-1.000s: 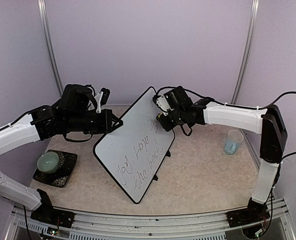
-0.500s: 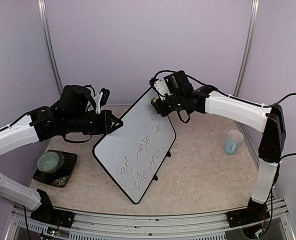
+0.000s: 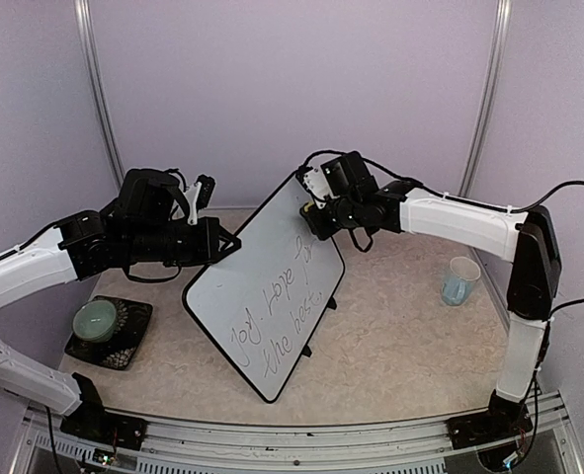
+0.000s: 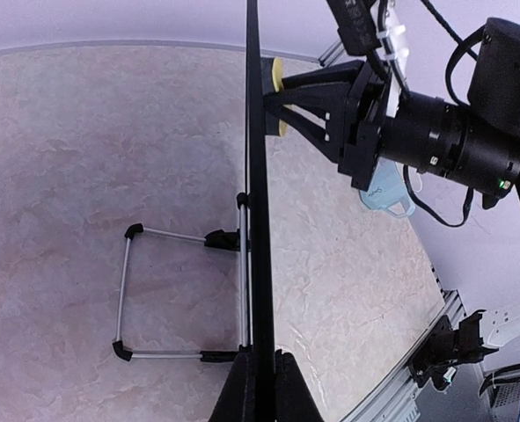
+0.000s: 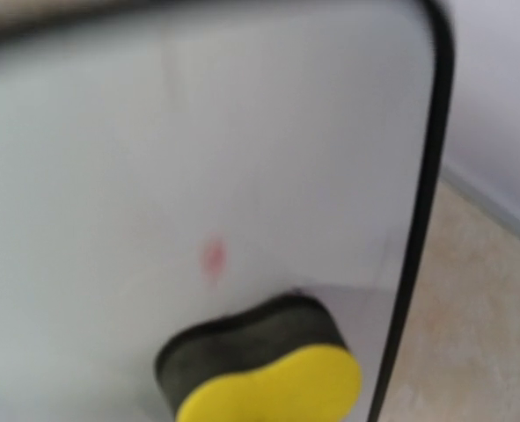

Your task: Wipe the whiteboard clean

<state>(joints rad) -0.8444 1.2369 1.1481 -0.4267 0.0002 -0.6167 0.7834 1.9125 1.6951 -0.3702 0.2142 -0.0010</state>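
soft, even light fills the top view. the beige marbled table [image 3: 400, 346] carries only a faint shadow below the jaws of the left gripper [image 3: 230, 247], under the black-framed flat white whiteboard [image 3: 272, 286]. the thin grey metal poles [image 3: 92, 89] bow slightly towards the frame edges. the left wrist view is sharp. the right wrist view is dimmer and blurred: the yellow-and-black foam eraser [image 5: 264, 374] held in the jaws of the right gripper [image 3: 312, 211] is out of focus, and the whiteboard looks grey.

You have lilac walls [image 3: 292, 89] from nine to three o'clock, and a beige marbled tabletop [image 3: 400, 346] under even light.
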